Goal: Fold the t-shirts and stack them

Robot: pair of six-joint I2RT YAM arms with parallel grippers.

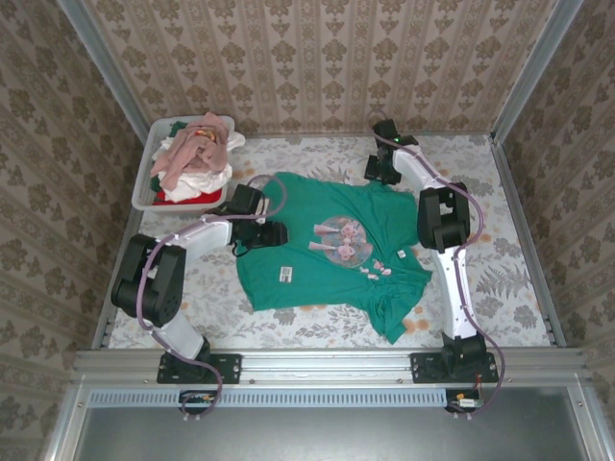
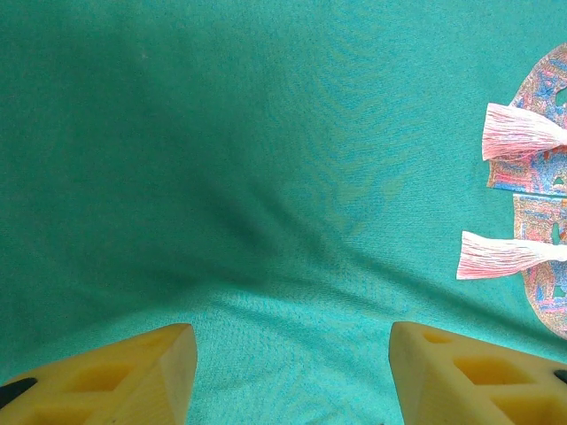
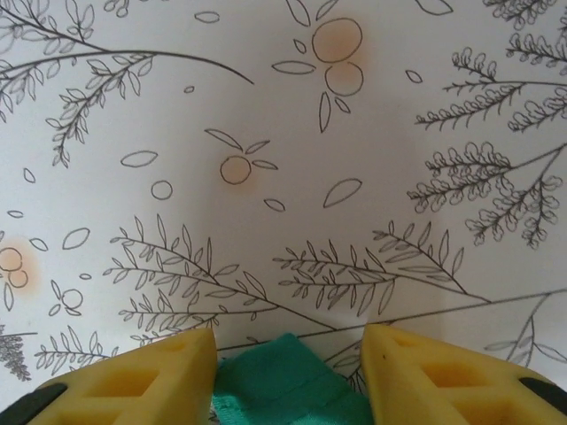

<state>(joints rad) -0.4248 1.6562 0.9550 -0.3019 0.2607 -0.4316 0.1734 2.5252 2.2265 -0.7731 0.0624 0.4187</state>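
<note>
The teal t-shirt lies spread on the flowered table, round pink print up and small white tag near its hem. The left gripper hangs over the cloth beside the print, its yellow fingers set wide with nothing between them. The right gripper is at the shirt's far sleeve; a bunched teal fold sits between its fingers, but I cannot tell if they pinch it. Pink, white and red shirts fill a white tub at the far left
</note>
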